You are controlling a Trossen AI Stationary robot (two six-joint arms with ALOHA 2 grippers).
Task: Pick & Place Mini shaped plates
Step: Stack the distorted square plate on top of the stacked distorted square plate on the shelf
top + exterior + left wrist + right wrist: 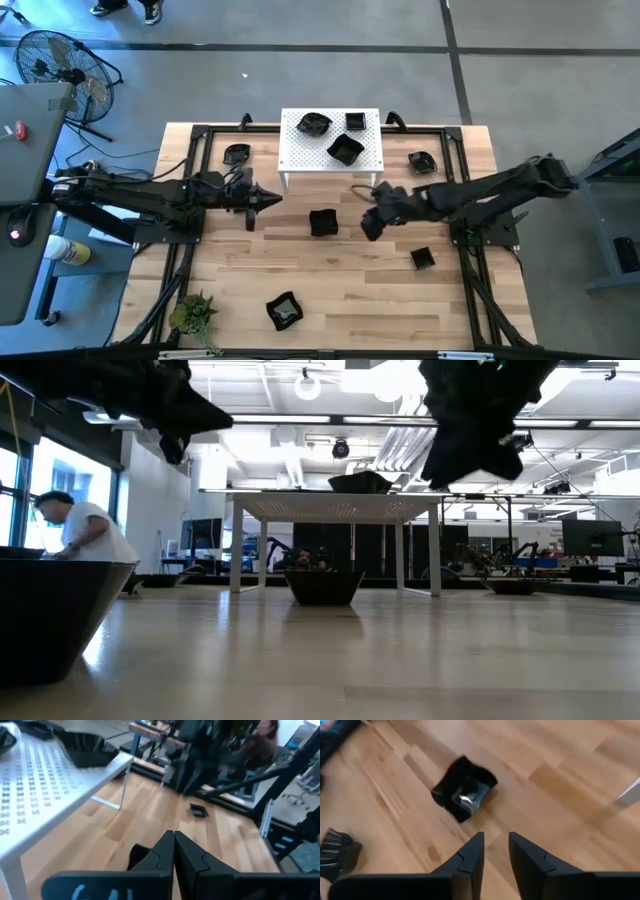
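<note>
Several small glossy black mini shaped plates are in view. Three sit on the white perforated rack (300,158), among them one near its front (345,150). Others lie on the wooden table, including one at the centre (323,222), one near the front (285,311) and one on the right (423,258). My right gripper (368,226) hovers just right of the centre plate (465,788), slanting down, its fingers (495,851) open with nothing between them. My left gripper (270,199) is shut and empty (173,842), left of the rack's front edge.
The rack stands on short legs at the table's far middle. A green plant (193,313) sits at the front left corner. Black frame rails (470,260) run along both sides of the table. Bare wood lies between the centre plate and the front plate.
</note>
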